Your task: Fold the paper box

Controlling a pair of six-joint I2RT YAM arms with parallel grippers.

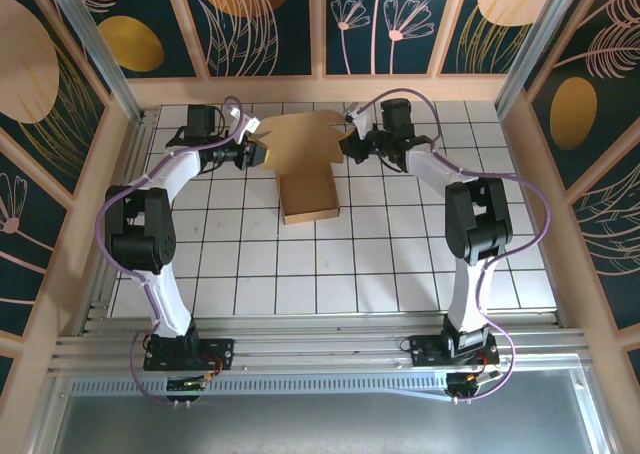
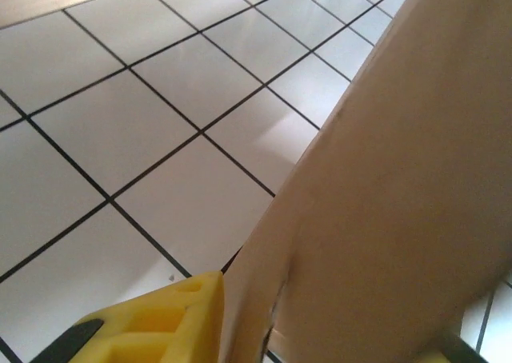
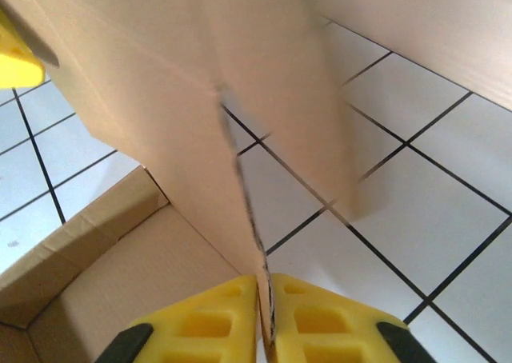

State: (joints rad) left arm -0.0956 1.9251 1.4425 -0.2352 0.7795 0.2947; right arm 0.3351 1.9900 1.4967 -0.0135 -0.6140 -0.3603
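Right gripper (image 3: 264, 319): clamped on box (image 1: 308, 199) flap (image 1: 300, 139).
Left gripper (image 1: 255, 157): astride flap; clamping cannot be told.
Risk: flap torn by uneven pull.

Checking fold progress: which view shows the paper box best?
Top external: the whole paper box shows, open tray and flap together. Right wrist: a close flap edge pinched in the right gripper. Left wrist: flap surface, close up.

You're working in a robot test cell, a lab rig rather than a home. The white tiled tabletop (image 1: 380, 264) has a black grid, and aluminium rails (image 1: 320, 352) along its near edge carry the bolted left arm (image 1: 150, 234) and right arm (image 1: 478, 224). Wood-framed wall panels (image 1: 262, 24), printed with plants, close it in.
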